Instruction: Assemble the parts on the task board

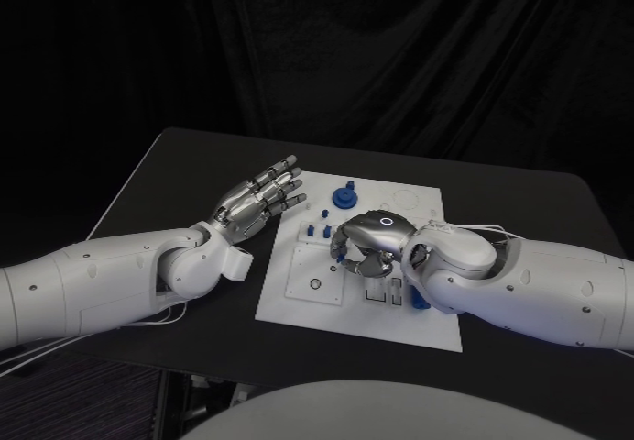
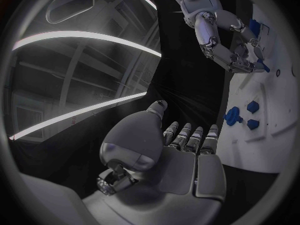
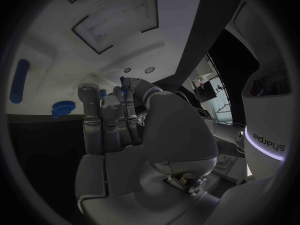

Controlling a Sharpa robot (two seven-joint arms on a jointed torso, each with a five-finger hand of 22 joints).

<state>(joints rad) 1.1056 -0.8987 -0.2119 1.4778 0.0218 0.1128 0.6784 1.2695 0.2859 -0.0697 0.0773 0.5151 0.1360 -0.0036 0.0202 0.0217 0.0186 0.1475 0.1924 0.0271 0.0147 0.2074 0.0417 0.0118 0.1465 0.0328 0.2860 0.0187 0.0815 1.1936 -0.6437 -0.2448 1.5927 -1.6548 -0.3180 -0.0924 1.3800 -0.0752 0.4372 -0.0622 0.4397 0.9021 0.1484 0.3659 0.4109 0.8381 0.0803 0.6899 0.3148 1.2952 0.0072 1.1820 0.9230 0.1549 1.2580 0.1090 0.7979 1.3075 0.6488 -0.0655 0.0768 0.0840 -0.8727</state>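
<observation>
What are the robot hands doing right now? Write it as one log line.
left robot hand: open, beside task board | right robot hand: over board, pinching small blue part

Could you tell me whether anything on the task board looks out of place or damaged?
Nothing stands out. The task board lies flat and looks intact, blue parts on it. The right hand works over it; the left hand hovers open beside it.

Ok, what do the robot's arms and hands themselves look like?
Both arms are glossy white, rounded shells. The left robot hand and right robot hand are silver metal with segmented fingers. The right one carries a glowing ring on its back, and thin white cables loop at its wrist.
</observation>
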